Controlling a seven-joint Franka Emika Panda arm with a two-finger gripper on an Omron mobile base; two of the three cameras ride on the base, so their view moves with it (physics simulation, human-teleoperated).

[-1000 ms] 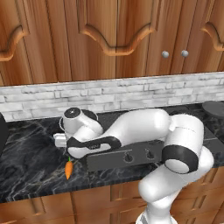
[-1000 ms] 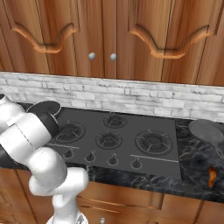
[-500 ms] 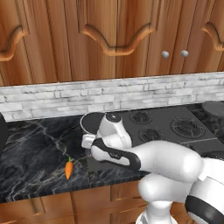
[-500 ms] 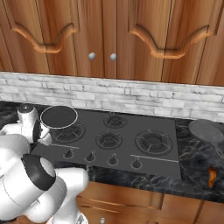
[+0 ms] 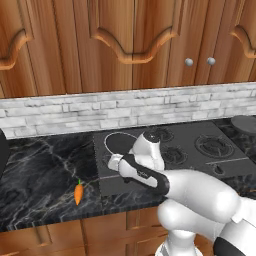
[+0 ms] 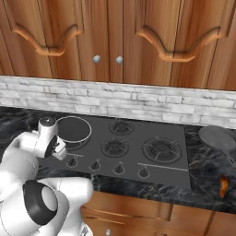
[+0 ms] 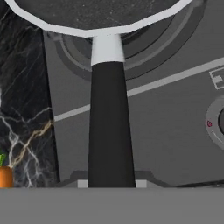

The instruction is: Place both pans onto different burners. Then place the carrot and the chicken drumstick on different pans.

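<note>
The silver-rimmed pan (image 5: 119, 142) (image 6: 73, 128) rests over the front-left burner (image 7: 175, 39) of the stovetop. Its black handle (image 7: 109, 131) runs straight between my fingertips (image 7: 78, 183), which press on both sides of it. My gripper (image 5: 116, 163) (image 6: 60, 150) (image 7: 109, 183) is shut on that handle at the stove's left front edge. The carrot (image 5: 78, 192) (image 7: 4, 176) lies on the counter left of the stove. The plain grey pan (image 5: 245, 123) (image 6: 219, 138) sits on the counter right of the stove, with the chicken drumstick (image 6: 223, 186) in front of it.
Free burners lie at the back (image 6: 121, 126), the middle (image 6: 114, 147) and the right (image 6: 161, 150). A row of control knobs (image 6: 118, 168) lines the stove's front edge. A brick backsplash and wooden cabinets stand behind the black marble counter (image 5: 40, 170).
The arm carried the silver-rimmed pan rightwards from the left counter onto the front-left burner. The carrot, grey pan and drumstick stayed put.
</note>
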